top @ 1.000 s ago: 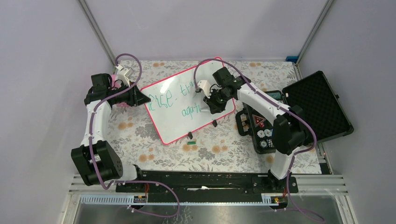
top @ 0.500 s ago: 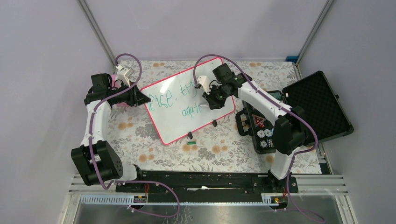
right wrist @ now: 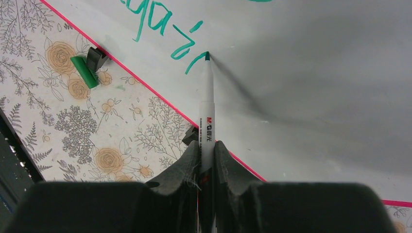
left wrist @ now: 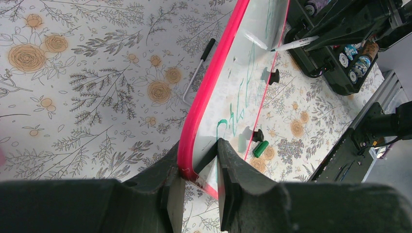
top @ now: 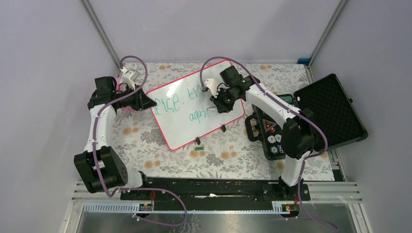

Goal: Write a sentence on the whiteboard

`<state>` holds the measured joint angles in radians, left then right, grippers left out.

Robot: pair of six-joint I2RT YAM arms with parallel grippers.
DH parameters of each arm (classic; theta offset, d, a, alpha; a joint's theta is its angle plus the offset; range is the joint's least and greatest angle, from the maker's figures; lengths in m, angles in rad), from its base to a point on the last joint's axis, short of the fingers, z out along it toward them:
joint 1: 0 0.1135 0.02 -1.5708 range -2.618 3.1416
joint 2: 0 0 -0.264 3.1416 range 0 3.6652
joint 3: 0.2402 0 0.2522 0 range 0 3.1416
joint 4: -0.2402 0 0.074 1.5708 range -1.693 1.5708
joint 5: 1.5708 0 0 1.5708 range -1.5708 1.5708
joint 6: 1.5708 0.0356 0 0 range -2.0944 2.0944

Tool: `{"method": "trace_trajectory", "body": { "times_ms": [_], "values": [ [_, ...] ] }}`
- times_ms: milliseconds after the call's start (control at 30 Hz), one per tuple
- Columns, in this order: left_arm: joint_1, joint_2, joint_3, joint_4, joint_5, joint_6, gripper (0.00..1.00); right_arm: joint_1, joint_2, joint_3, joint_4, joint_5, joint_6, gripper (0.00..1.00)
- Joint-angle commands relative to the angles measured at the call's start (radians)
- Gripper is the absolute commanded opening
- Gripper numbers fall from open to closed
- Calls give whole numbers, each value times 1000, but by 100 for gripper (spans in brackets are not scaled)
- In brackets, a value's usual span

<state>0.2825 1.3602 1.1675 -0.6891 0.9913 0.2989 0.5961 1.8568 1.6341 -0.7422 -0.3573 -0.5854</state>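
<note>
The whiteboard, white with a pink-red frame, lies tilted on the floral table; it also shows in the left wrist view and the right wrist view. Green words are written on it, with a lower word. My left gripper is shut on the board's left corner, its jaws either side of the frame. My right gripper is shut on a white marker. The marker's green tip touches the board at the end of the lower word.
An open black foam-lined case with small parts stands at the right. A green marker cap lies on the cloth below the board's lower edge. Two black clips sit on that edge.
My right gripper has shifted slightly up and left across the board with the marker. The left arm and the board have not moved.
</note>
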Motion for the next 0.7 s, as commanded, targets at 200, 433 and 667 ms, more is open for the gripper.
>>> {"method": "trace_trajectory", "body": {
  "times_ms": [200, 433, 667],
  "values": [
    [-18, -30, -5, 14, -55, 78, 0, -14, 28, 46, 12, 29, 2, 0],
    [-19, -26, -6, 14, -55, 80, 0, -31, 22, 45, 11, 34, 3, 0],
    [-17, -27, -5, 14, -54, 78, 0, -43, 15, 38, 11, 34, 3, 0]
  ]
}}
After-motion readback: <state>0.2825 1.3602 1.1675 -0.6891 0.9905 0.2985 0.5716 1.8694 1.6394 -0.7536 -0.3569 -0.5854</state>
